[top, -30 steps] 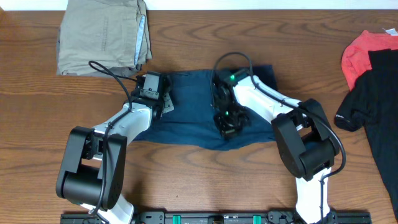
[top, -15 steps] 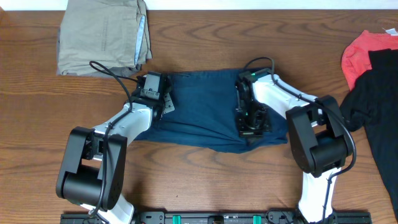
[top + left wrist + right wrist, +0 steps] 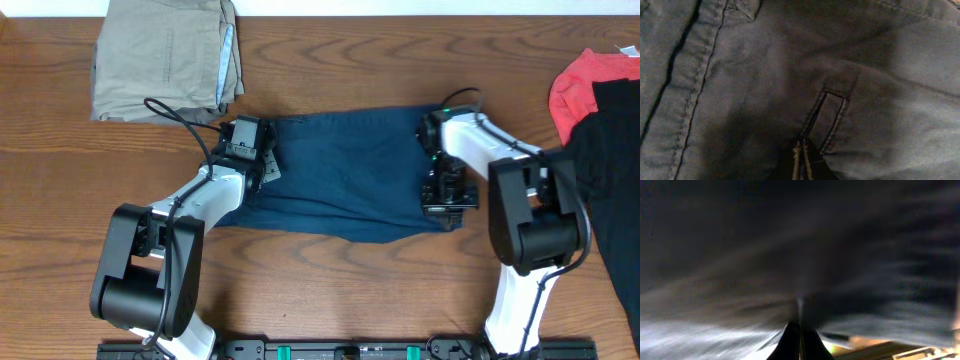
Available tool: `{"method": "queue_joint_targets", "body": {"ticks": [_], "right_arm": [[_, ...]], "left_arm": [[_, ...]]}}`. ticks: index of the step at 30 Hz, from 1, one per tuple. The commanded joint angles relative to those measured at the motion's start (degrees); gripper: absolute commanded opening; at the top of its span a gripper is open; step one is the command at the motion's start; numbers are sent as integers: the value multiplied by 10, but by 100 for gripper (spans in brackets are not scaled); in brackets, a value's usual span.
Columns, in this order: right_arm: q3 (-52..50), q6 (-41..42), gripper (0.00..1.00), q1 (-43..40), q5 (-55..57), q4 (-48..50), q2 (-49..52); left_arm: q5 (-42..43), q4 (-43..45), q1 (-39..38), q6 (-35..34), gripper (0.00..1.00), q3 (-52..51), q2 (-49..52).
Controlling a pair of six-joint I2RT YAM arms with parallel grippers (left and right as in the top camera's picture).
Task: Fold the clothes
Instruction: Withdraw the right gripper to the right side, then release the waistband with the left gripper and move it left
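Brown wooden table [image 3: 330, 290] under the overhead camera, and the navy shorts [image 3: 340, 170] lie spread flat across the middle, between the two arms. The left gripper [image 3: 262, 165] sits on the left end of the shorts. Its wrist camera shows the jaws pressed tight together, tips down on the cloth just below a belt loop [image 3: 832, 117]. Over on the right end, the right gripper [image 3: 447, 200] is also down on the fabric. Its wrist view is badly blurred, but the jaws are closed to a thin line against the dark cloth. Whether either one pinches a fold, I can't tell. A khaki garment [image 3: 165, 55] sits folded at the far left corner. A red garment [image 3: 590, 85] and a black garment [image 3: 610, 170] lie at the right edge.
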Motion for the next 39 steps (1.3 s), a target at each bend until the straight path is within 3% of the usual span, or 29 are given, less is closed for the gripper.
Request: {"method": "queue_joint_targets", "body": {"ticks": [1,9,19,24,26,28,30,31,33,36,37,39], "right_arm": [[-6,42,1,-43,64,30,12],[-6,67,1,-111,75,54,-20],[-6,67,4,-121,75,63,-218],[-6,67,58,-121,74,74,-299],[-6,67,73,-121,73,80,-317],[-6,67,99,-121,72,88,-323],[-6,67,99,-121,72,95,-322],[-6,67,99,-121,72,99,-321],[-6,67,99,-121,73,105,-321],[-6,67,99,-121,73,130,-321],[-6,67,99,-121,76,148,-321],[-6,67,99,-121,80,172,-321]], "left_arm": [[-23,-11,4,4,6,-8,-1],[-23,-13,4,4,6,-8,-1],[-22,-33,4,4,6,-7,-34],[1,-66,4,4,6,-7,-102],[22,-76,4,4,6,-7,-139],[47,-90,4,4,6,-7,-177],[58,-118,4,4,6,-7,-216],[57,-134,4,4,10,-7,-230],[55,-173,8,7,43,-7,-258],[56,-228,30,28,68,-7,-285],[62,-242,43,35,81,-7,-291],[91,-256,75,59,90,-7,-294]]}}
